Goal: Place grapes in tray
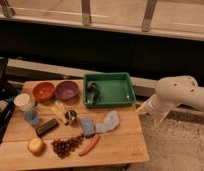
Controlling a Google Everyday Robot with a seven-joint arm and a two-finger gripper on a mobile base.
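Starting at the claw (pixel 143 107), it is taken to sit at the end of the white arm (pixel 179 94), just off the right edge of the counter (pixel 122 145) and beside the tray (pixel 117 90); it is partly open. Nothing is seen to be held. The grapes (pixel 66 145) are noted near the front edge of the counter, well apart from the claw and the tray, with the red chili (pixel 89 144) just beside them on one side and the apple (pixel 35 145) near on the other. A blue sponge (pixel 87 125) and a pale pouch (pixel 111 121) are recorded between the grapes and the tray. A dark item (pixel 93 93) is found lying in the left part of the tray. The task is judged not yet begun. Several hazards are identified. The chili could be nudged or caught by a descent placed slightly off. Berries could be shed if the loose cluster is pinched at one end. The sponge or pouch could be swept by a low carry. The grapes could be set on the dark item unless the bare part of the tray is chosen.
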